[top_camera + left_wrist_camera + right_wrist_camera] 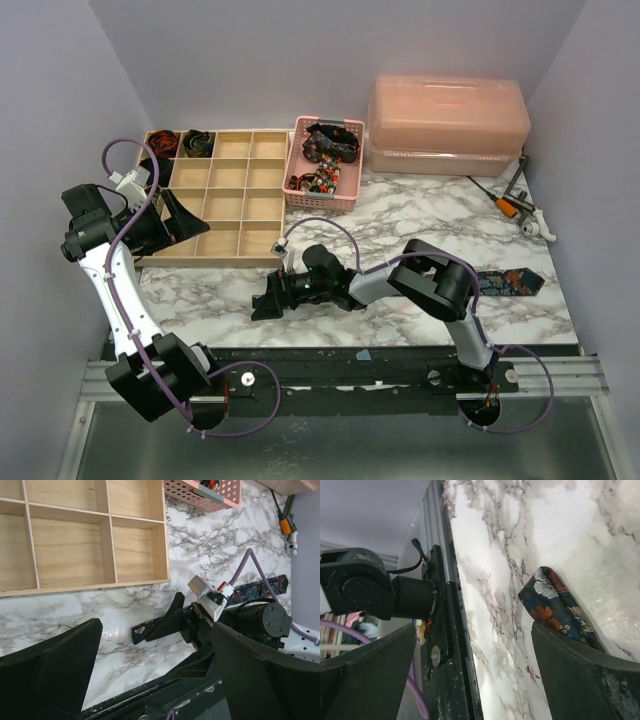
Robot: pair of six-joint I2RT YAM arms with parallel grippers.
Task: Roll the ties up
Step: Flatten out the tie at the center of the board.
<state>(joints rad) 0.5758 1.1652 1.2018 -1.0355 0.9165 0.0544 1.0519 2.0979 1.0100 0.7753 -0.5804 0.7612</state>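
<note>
Evidently the roll is just starting: the right gripper (266, 300), fingers (580, 680) spread and empty, sits at the narrow tip of the floral tie (510, 283) lying flat on the table (420, 210) and must next pinch it, while the left gripper (183, 214) hangs released over the tray (222, 243)

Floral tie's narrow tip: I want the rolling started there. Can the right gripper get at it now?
Probably yes. The right gripper is open right at the floral tie, whose tip lies beside one of its fingers on the table; nothing blocks it.
</note>
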